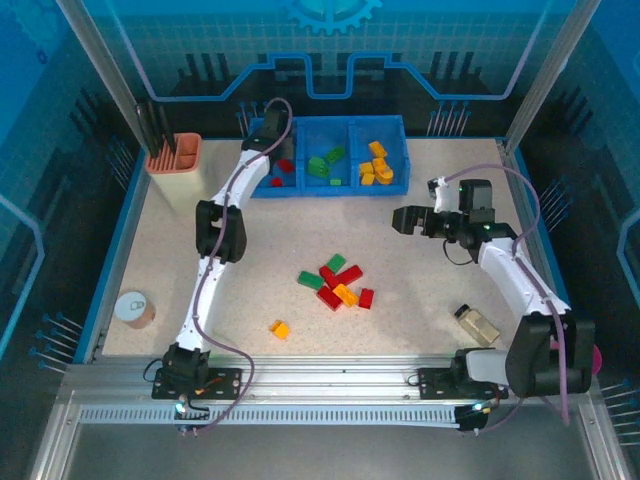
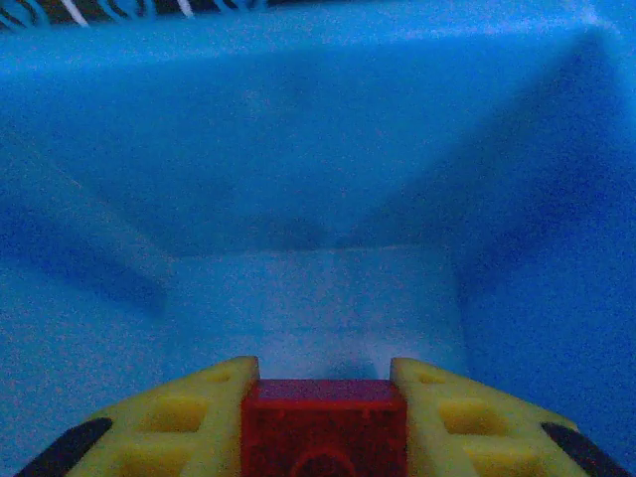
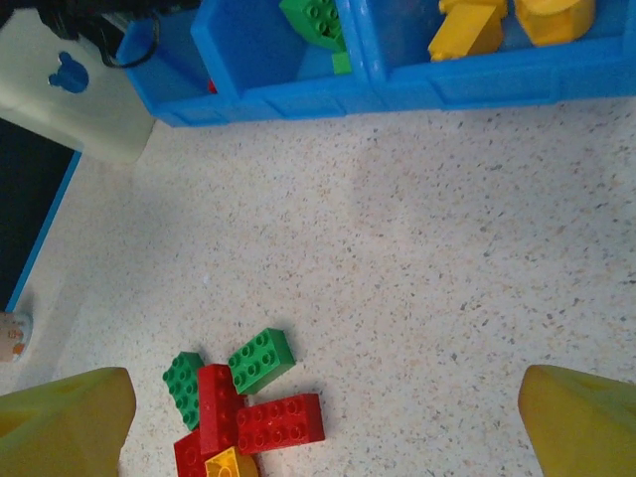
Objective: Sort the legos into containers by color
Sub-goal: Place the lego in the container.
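Note:
The blue bin (image 1: 330, 187) stands at the back with three containers side by side: red legos (image 1: 284, 168) on the left, green ones (image 1: 325, 163) in the middle, orange-yellow ones (image 1: 376, 165) on the right. My left gripper (image 1: 272, 140) hangs inside the left container, shut on a red lego (image 2: 323, 427) between its yellow fingers (image 2: 189, 412). A loose pile of red, green and yellow legos (image 1: 337, 283) lies mid-table, with one yellow brick (image 1: 280, 328) apart from it. My right gripper (image 1: 400, 220) hovers open to the right of the pile (image 3: 243, 402), holding nothing.
A peach slotted holder (image 1: 175, 160) stands left of the bin. A small round can (image 1: 133, 308) sits near the left edge. A small pale object (image 1: 478, 323) lies by the right arm's base. Bare tabletop (image 3: 447, 248) separates the pile from the bin.

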